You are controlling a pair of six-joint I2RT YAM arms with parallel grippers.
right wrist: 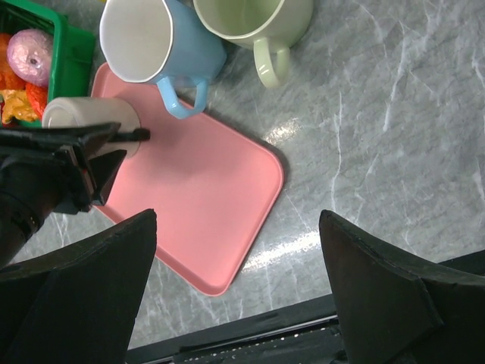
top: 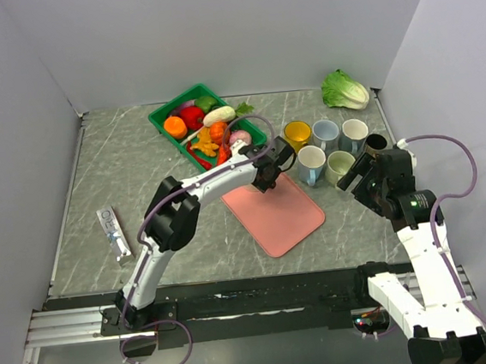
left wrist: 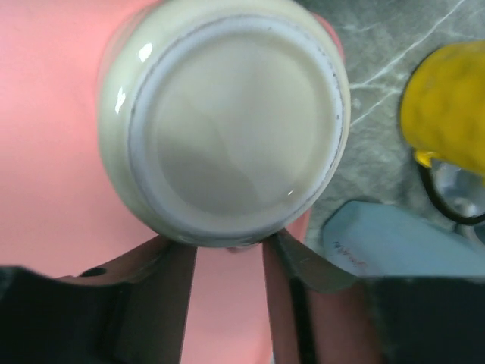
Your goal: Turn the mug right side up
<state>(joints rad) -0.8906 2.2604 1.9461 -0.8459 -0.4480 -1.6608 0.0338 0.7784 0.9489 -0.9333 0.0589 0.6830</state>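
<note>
Inverted mug point(left wrist: 227, 121), base up and axis vertical, upper centre of left wrist frame on pink tray point(left wrist: 45, 152), directly ahead of left gripper point(left wrist: 227, 262), jaws half apart astride its near edge, grip indeterminable; right gripper point(right wrist: 235, 227) wide, empty, farther off.

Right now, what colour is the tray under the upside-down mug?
The tray is pink, clearest from the right wrist.

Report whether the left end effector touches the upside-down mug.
Cannot tell. In the left wrist view the fingers flank the mug at its near edge, but neither contact nor gap shows plainly.
</note>
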